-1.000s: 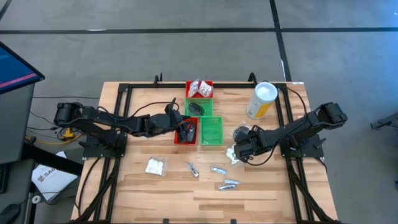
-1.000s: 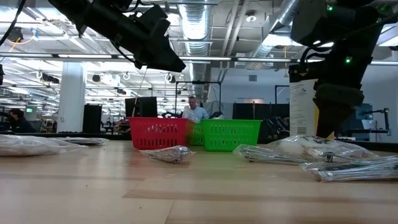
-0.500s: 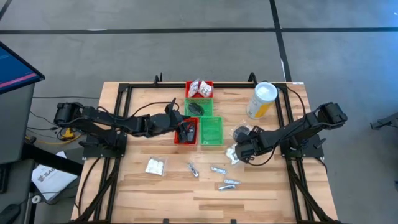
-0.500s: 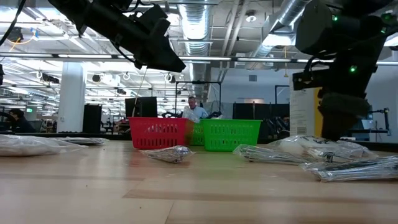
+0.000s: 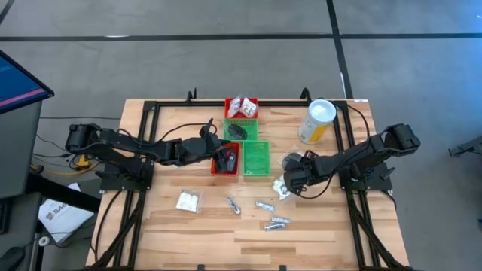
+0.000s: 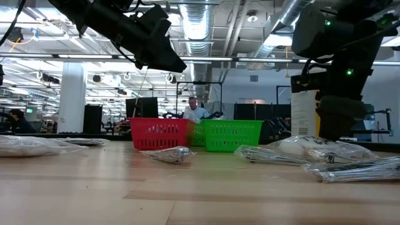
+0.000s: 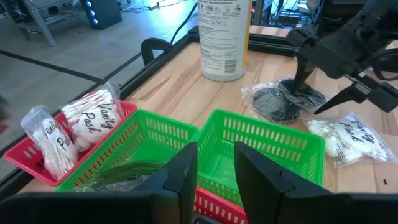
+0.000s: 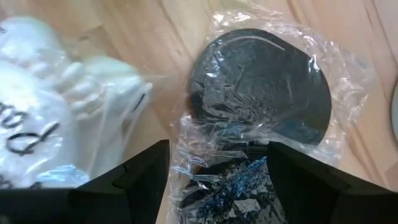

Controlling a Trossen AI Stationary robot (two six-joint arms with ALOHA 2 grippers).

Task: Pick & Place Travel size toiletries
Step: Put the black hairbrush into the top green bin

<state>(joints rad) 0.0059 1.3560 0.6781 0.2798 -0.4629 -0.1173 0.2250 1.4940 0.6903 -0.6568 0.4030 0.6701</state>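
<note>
Bagged round tin flat — right gripper astride.

Between my right gripper's black fingers lies a flat black round tin in clear, glinting crinkled wrap. Just beside it sits a white sachet with black script lettering. Ahead of my left gripper, also black, stand two bright green mesh trays and a red tray holding white sachets. Farther off rises a yellow canister with a white lid and white printed label. The table is pale striped wood, framed in black.
</note>
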